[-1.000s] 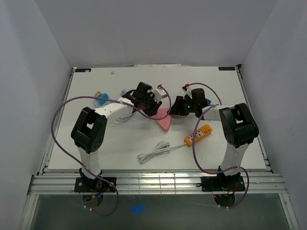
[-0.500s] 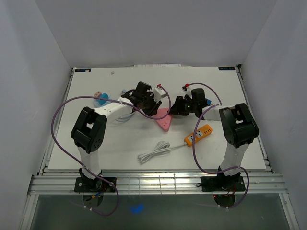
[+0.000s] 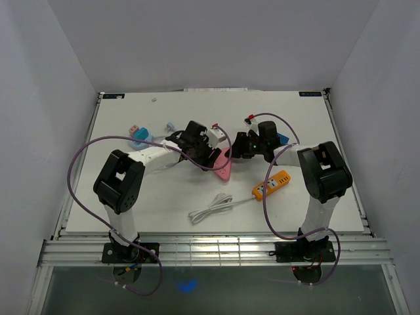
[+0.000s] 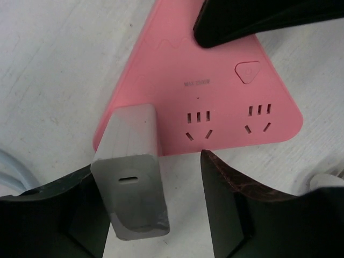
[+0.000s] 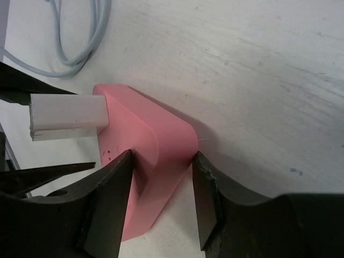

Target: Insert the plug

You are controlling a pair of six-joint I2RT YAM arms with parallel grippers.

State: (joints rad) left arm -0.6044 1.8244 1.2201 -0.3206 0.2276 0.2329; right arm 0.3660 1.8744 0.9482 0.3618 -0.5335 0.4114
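Note:
A pink triangular power strip (image 3: 224,168) is held tilted at the table's middle. It also shows in the left wrist view (image 4: 215,80) and the right wrist view (image 5: 153,156). A white plug block (image 4: 134,177) stands in the strip's socket near one corner, also seen in the right wrist view (image 5: 67,115). My left gripper (image 4: 153,177) is open around the plug; its left finger is beside the block and its right finger (image 4: 226,204) stands apart. My right gripper (image 5: 161,161) is shut on the opposite corner of the strip. In the top view the left gripper (image 3: 209,154) and right gripper (image 3: 237,149) flank the strip.
An orange power strip (image 3: 272,184) with a coiled white cable (image 3: 211,209) lies to the near right. A blue item (image 3: 139,136) lies at the left and a light blue one (image 3: 282,138) behind the right gripper. A grey cable (image 5: 80,43) loops past the strip.
The left gripper has shifted a little toward the near side and the right one a little left. The left forearm has swung lower.

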